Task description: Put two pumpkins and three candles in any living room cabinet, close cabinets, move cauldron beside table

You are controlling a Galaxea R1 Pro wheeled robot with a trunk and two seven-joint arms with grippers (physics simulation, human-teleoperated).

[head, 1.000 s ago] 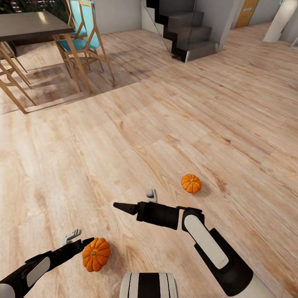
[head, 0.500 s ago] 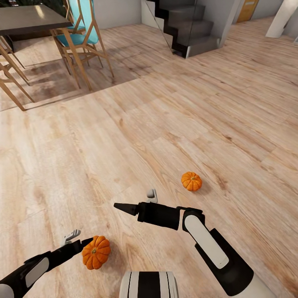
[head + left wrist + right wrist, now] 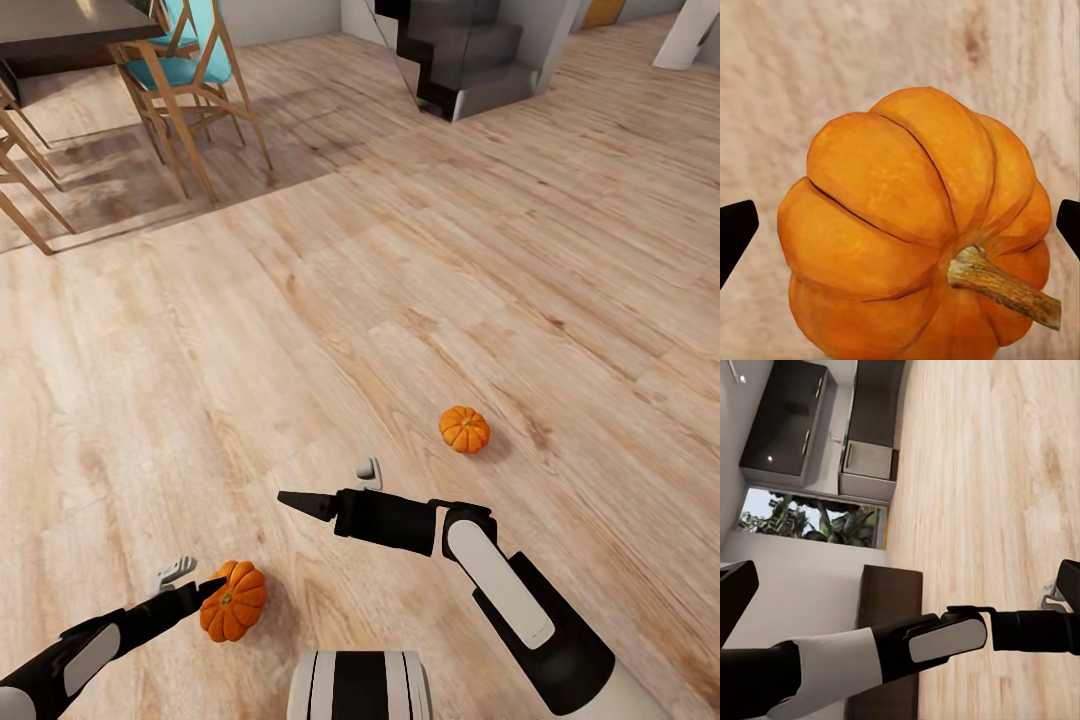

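L gripper [image 3: 205, 590] low at 7 o'clock, jaws apart either side of bright-orange ribbed pumpkin [image 3: 232, 600] on light wood plank floor [image 3: 300, 300]; wrist cam: pumpkin [image 3: 916, 232] between tips, contact unclear. R gripper [image 3: 295, 502] mid-air, pointing 9 o'clock, jaws apart, empty. 2nd small orange ribbed pumpkin [image 3: 464, 429] on floor at 4 o'clock, well apart.
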